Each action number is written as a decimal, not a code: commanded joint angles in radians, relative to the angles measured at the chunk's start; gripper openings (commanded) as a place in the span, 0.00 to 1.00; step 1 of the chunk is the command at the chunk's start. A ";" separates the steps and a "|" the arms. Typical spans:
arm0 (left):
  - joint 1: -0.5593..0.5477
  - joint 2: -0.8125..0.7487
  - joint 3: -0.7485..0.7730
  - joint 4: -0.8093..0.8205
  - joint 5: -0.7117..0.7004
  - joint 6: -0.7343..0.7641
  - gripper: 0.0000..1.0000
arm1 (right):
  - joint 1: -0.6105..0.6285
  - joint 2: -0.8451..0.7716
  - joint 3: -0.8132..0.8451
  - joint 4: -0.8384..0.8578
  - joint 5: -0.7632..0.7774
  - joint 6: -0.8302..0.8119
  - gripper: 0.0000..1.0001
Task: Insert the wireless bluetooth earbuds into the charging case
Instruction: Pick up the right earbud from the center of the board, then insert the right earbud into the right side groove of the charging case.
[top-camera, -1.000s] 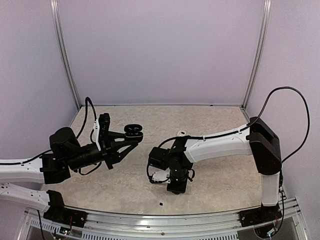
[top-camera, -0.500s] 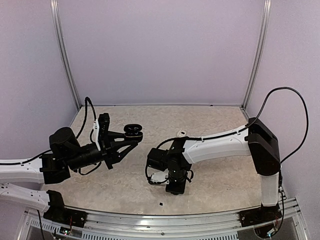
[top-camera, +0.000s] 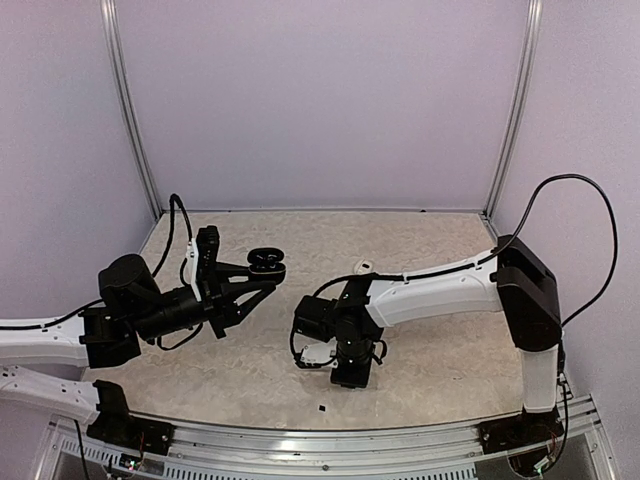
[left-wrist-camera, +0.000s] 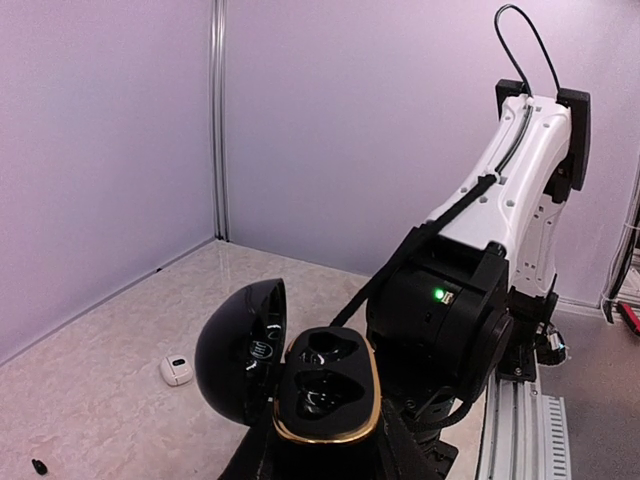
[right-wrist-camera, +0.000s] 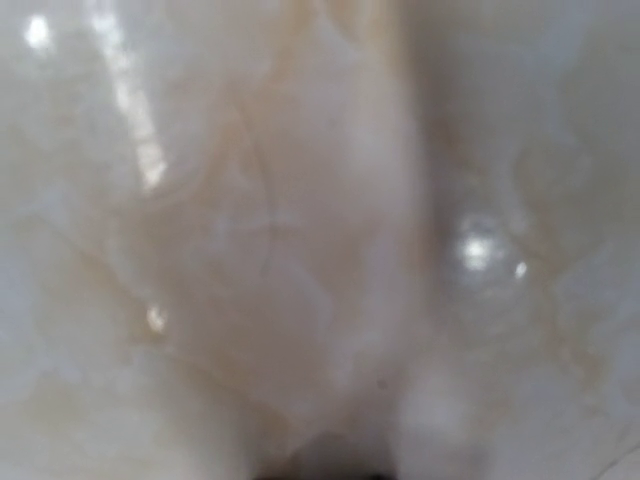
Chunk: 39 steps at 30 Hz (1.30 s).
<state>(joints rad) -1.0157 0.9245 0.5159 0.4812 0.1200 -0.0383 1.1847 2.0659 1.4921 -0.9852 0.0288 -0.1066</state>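
The left gripper was closed on the charging case and held it above the table, on the left side of the workspace. The case was open, its black lid swung out to the left in the left wrist view and its gold-rimmed base facing up. Both wells in the base looked dark, and whether any bud sat in them could not be told.

The right gripper pointed straight down, low over the table's near middle. Its own camera gave only a blurred close view of the marbled surface, with a dark sliver at the bottom edge, so whether its partly open jaws held anything could not be told.

A small white case lay on the table well apart from both grippers, towards the back, just beyond the right arm. A small black piece lay near the front edge, too small to identify. A green light glowed on the right arm's black wrist housing.
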 joint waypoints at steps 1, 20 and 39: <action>0.011 -0.004 0.004 0.024 -0.013 -0.013 0.11 | -0.002 -0.052 -0.019 0.052 0.020 0.012 0.17; 0.066 -0.019 -0.004 0.120 0.105 -0.005 0.12 | -0.118 -0.656 -0.211 0.648 0.024 -0.064 0.16; 0.063 0.006 0.027 0.152 0.299 0.089 0.08 | -0.064 -0.819 -0.242 0.996 -0.457 -0.090 0.16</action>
<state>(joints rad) -0.9550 0.9237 0.5140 0.5888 0.3740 0.0246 1.0874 1.2331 1.2480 -0.0643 -0.3153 -0.2047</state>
